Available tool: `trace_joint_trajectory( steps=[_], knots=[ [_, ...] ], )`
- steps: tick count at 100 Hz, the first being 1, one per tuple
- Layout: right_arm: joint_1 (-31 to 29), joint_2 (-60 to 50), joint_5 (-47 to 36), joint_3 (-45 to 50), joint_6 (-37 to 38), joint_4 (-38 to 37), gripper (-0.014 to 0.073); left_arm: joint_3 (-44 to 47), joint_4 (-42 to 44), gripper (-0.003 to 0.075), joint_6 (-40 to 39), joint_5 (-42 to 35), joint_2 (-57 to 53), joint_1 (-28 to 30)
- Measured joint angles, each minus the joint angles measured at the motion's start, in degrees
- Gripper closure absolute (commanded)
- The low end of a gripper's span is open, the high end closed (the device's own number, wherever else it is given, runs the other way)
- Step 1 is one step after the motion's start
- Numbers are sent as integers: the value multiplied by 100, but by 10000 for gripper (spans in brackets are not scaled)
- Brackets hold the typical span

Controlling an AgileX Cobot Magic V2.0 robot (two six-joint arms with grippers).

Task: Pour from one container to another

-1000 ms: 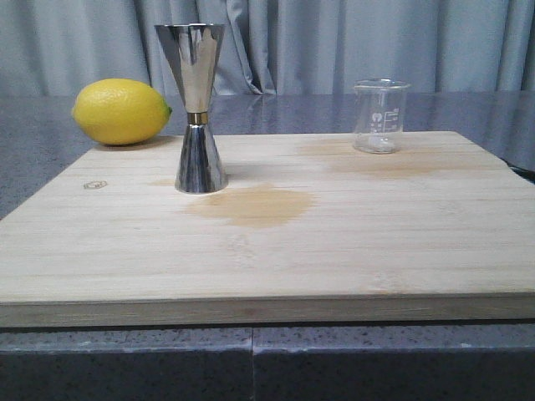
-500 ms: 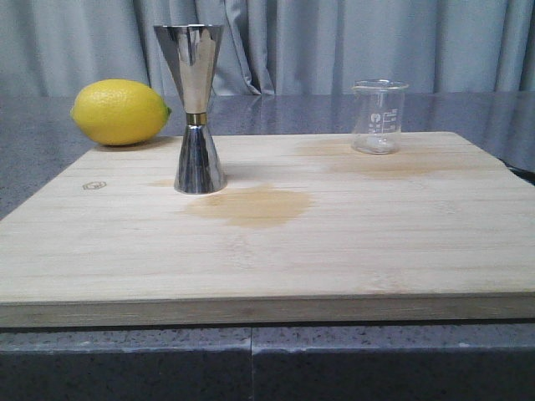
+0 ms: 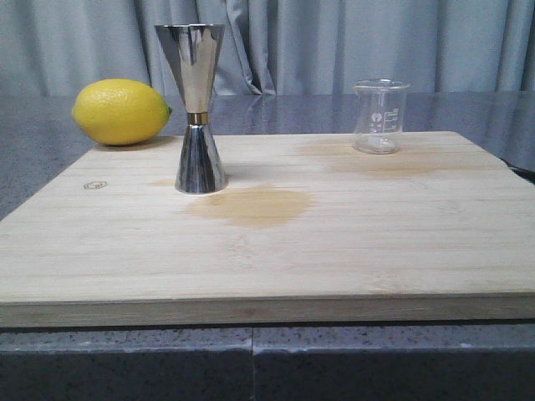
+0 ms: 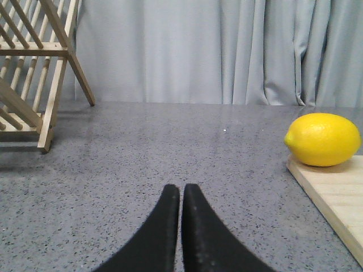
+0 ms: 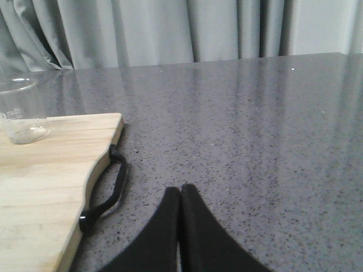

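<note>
Both claws low over bench, level, fingers pressed together, empty: left claw (image 4: 180, 195) off board (image 3: 276, 225) beside lemon (image 4: 323, 139); right claw (image 5: 180, 195) off handle side, probably near beaker (image 5: 21, 110).

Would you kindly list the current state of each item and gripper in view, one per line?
Small clear glass beaker: upright, looks empty, on the board.
Tall shiny steel hourglass jigger: upright on the board.
Yellow lemon: lying at the board's far left corner.
Pale wooden cutting board: flat, stained.
Left gripper: jaws shut, empty.
Right gripper: jaws shut, empty.
</note>
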Motion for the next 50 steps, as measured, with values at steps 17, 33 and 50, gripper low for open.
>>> trace_joint_trajectory(
  steps=[17, 33, 50],
  knots=[
    [51, 0, -22, 0, 24, -34, 666, 0, 0, 739, 0, 0, 0, 0],
    [60, 0, -22, 0, 24, -34, 666, 0, 0, 739, 0, 0, 0, 0],
    [60, 0, -22, 0, 34, -34, 665, 0, 0, 739, 0, 0, 0, 0]
  ],
)
